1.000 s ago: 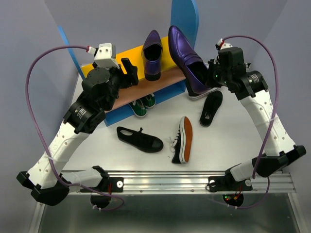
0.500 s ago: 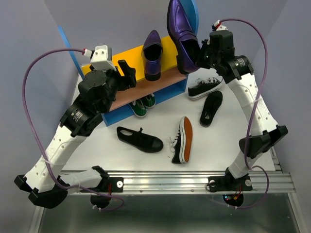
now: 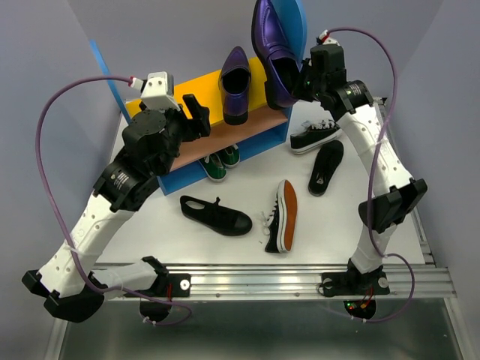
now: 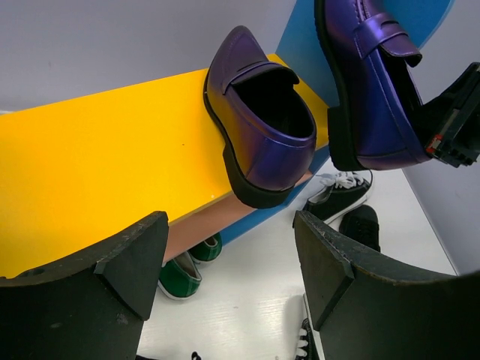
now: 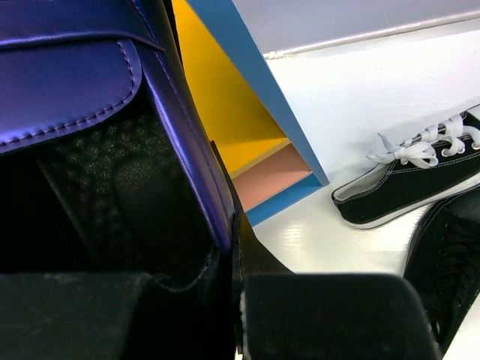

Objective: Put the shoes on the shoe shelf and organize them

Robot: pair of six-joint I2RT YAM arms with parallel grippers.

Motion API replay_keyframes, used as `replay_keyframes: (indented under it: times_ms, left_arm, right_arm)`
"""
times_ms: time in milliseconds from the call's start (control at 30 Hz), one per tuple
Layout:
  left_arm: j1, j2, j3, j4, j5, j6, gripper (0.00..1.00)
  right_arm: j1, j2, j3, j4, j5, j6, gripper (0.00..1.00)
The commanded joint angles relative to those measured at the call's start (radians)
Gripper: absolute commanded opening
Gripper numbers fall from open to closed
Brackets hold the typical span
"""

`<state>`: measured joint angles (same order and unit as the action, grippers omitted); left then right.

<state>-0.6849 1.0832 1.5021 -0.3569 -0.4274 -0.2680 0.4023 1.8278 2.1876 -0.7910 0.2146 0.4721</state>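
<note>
Loafer (image 3: pixel 276 45) glossy, stiff, we judge slippery; our right hand (image 3: pixel 295 84) clamps its heel wall. Left hand (image 3: pixel 196 114) wide, empty.

I count eight shoes: two purple loafers (image 3: pixel 235 82), two black lace-up sneakers (image 3: pixel 315 135), two black slip-ons (image 3: pixel 326 166), two green sneakers (image 3: pixel 215 166). One shoe shelf (image 3: pixel 202 84).

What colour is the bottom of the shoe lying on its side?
The sole is orange; the top external view shows it best.

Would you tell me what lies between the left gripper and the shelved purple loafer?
Only bare yellow top board, as the left wrist view shows.
</note>
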Motion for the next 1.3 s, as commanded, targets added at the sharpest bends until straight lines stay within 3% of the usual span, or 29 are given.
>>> replay_keyframes:
  times_ms: [0, 467, 533, 733, 767, 867, 933, 967, 1233, 1267]
  left_arm:
    - [0.005, -0.032, -0.013, 0.029, -0.02, 0.001, 0.79]
    - [0.007, -0.069, -0.033, 0.015, -0.03, -0.014, 0.79]
    - [0.007, -0.072, -0.036, 0.01, -0.025, -0.011, 0.79]
    - [0.007, -0.089, -0.049, 0.01, -0.034, -0.008, 0.79]
    - [0.007, -0.089, -0.046, 0.01, -0.037, -0.007, 0.79]
    - [0.007, -0.086, -0.046, 0.01, -0.037, -0.005, 0.79]
    - [0.007, -0.078, -0.046, 0.012, -0.031, -0.005, 0.79]
    - [0.007, -0.077, -0.045, 0.013, -0.028, -0.005, 0.79]
    - [0.007, -0.055, -0.039, 0.024, -0.007, -0.007, 0.79]
    - [0.007, -0.054, -0.037, 0.024, -0.005, -0.005, 0.79]
  right_arm:
    - [0.01, 0.002, 0.074, 0.185, 0.042, 0.03, 0.01]
    - [0.049, 0.096, 0.119, 0.173, 0.155, -0.012, 0.02]
    - [0.058, 0.108, 0.133, 0.171, 0.157, -0.012, 0.15]
    - [0.058, 0.102, 0.124, 0.176, 0.166, -0.012, 0.38]
    - [0.058, 0.097, 0.121, 0.179, 0.166, -0.012, 0.51]
    - [0.067, 0.079, 0.112, 0.19, 0.161, -0.013, 0.63]
    - [0.067, 0.071, 0.113, 0.19, 0.155, -0.015, 0.64]
    - [0.067, 0.065, 0.116, 0.191, 0.149, -0.018, 0.7]
    - [0.085, 0.037, 0.116, 0.19, 0.103, -0.02, 0.72]
    - [0.086, 0.033, 0.116, 0.188, 0.103, -0.023, 0.78]
